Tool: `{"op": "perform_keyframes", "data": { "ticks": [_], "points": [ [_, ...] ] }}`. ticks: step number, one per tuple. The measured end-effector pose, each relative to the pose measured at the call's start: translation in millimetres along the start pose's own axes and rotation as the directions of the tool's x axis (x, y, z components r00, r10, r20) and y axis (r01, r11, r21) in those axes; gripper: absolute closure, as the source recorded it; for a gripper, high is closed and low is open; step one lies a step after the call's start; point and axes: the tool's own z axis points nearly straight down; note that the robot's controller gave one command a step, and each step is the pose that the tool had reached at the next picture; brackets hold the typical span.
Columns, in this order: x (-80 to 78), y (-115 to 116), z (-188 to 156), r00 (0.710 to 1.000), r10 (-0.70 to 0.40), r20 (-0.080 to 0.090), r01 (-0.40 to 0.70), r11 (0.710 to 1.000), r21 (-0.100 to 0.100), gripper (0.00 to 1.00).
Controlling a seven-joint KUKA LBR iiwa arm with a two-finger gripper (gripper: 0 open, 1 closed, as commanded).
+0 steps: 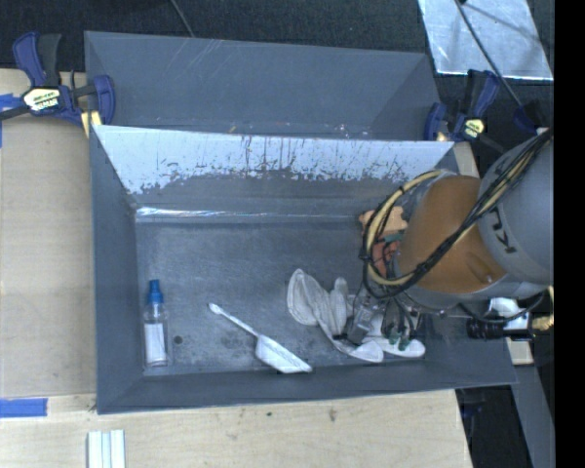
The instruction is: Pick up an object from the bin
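Looking into the grey metal bin (234,252), we find the arm (448,242) down at its front right.
Its orange-covered wrist hangs over the floor, and the gripper (370,325) is at the right edge of a crumpled grey-white cloth (307,298), with a flat white piece (390,349) just beside it; we cannot tell whether it is wide, narrow or holding anything. Left of the cloth lies a white plastic spoon (263,344); well apart, near the left wall, lies a small blue-capped bottle (155,325).
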Motion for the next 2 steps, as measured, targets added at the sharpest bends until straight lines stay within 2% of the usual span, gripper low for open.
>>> {"op": "perform_keyframes", "data": {
  "ticks": [2],
  "points": [
    [0.6, -0.3, -3.8, 1.000, 0.000, -0.001, 0.000, 1.000, 0.000, 1.00]
  ]
}}
